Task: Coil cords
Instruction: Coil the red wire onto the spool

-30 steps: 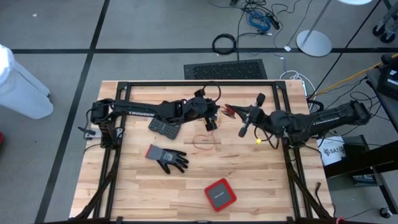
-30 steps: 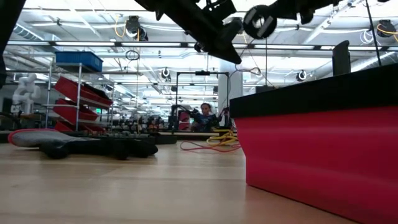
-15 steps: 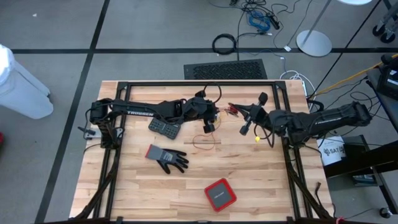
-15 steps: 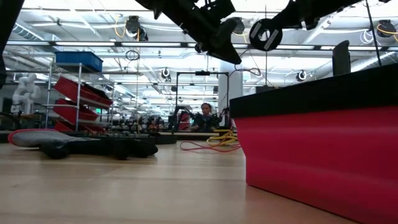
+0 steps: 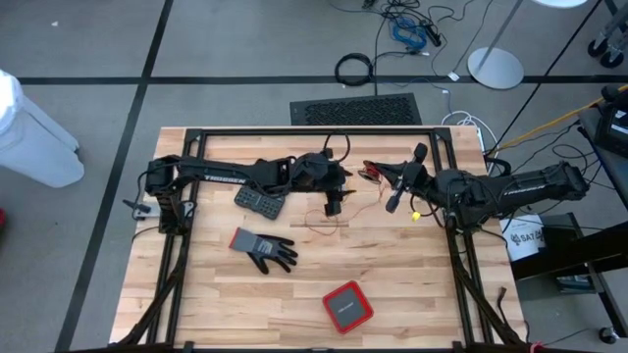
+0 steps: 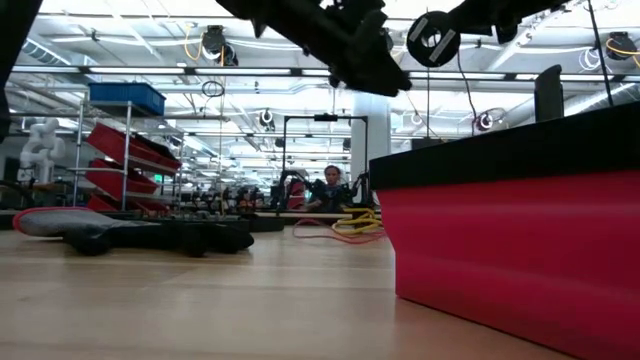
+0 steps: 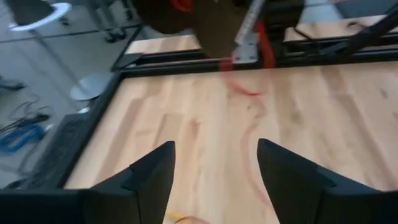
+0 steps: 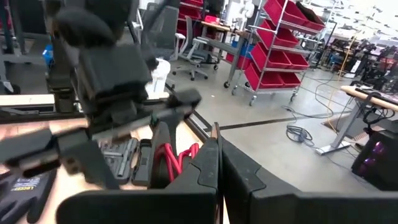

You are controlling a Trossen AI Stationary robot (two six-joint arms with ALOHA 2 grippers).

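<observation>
The left gripper (image 5: pixel 335 206) is hanging over the middle of the table's far half, its two dark fingers (image 7: pixel 140 177) standing apart with bare wood showing between them and nothing held. Facing it across a short gap, the right gripper (image 5: pixel 395 201) is reaching in from the other side, its fingers (image 8: pixel 205 168) pressed together; the red cord (image 5: pixel 371 173) is bunching just beside it on the side facing the left gripper, and in the right wrist view red loops are showing right at the closed fingertips, though whether they are pinched there cannot be told. A thin stretch of that red wire is lying on the wooden table (image 5: pixel 412 284) just beneath and ahead of the left gripper, curving across the boards. The yellow cord (image 5: pixel 415 215) is lying on the table by the red one, near the left gripper. Nearer than the left gripper and toward that arm's own side, a grey glove (image 5: pixel 261 247) is lying flat, and a dark remote (image 5: pixel 259 203) is sitting beside the left arm. Well nearer than both grippers, a red box (image 5: pixel 347 306) is resting on the boards
</observation>
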